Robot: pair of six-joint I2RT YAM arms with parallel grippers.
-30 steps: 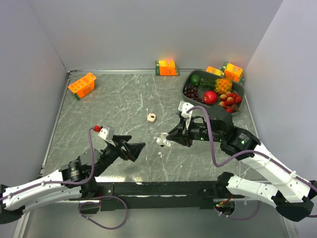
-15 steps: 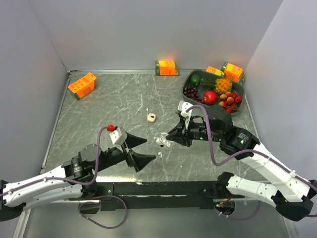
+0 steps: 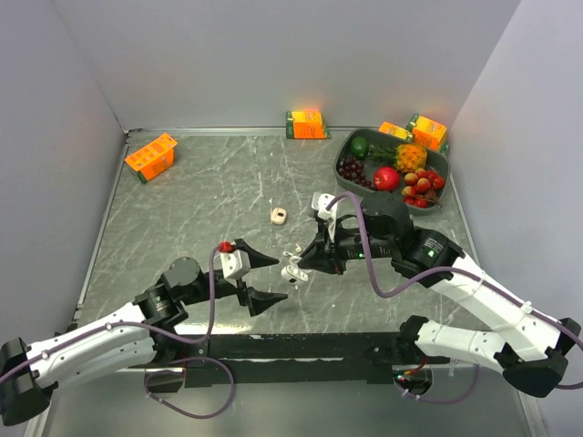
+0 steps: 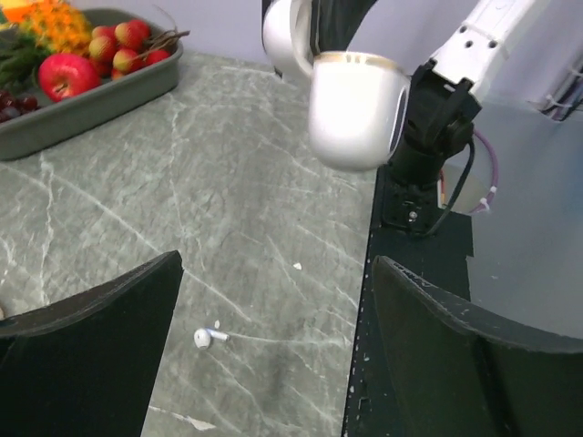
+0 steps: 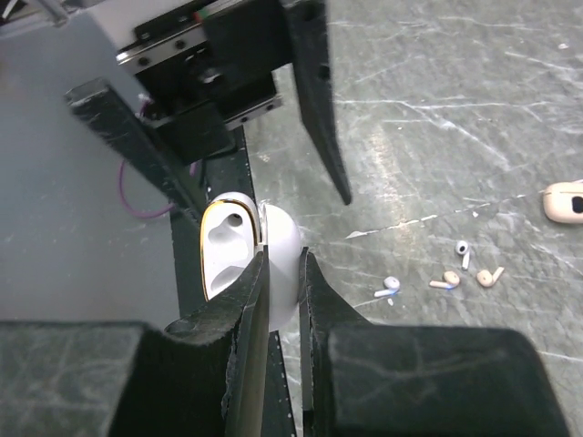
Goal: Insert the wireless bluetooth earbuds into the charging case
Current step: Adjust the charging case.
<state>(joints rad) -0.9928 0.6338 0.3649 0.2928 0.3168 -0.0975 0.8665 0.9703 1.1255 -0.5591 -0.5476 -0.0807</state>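
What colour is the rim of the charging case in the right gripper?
Gold, on a white charging case; clearest in the right wrist view.

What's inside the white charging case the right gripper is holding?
The charging case is open, and the part of its inside that shows looks empty, with nothing seated. Its lower part is covered by the right gripper, so that bit cannot be checked.

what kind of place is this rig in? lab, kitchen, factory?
Likely a lab test cell: plain grey walls box in a marble-look table, two arms bolted at its edge, staged props like a fruit tray and orange cartons.
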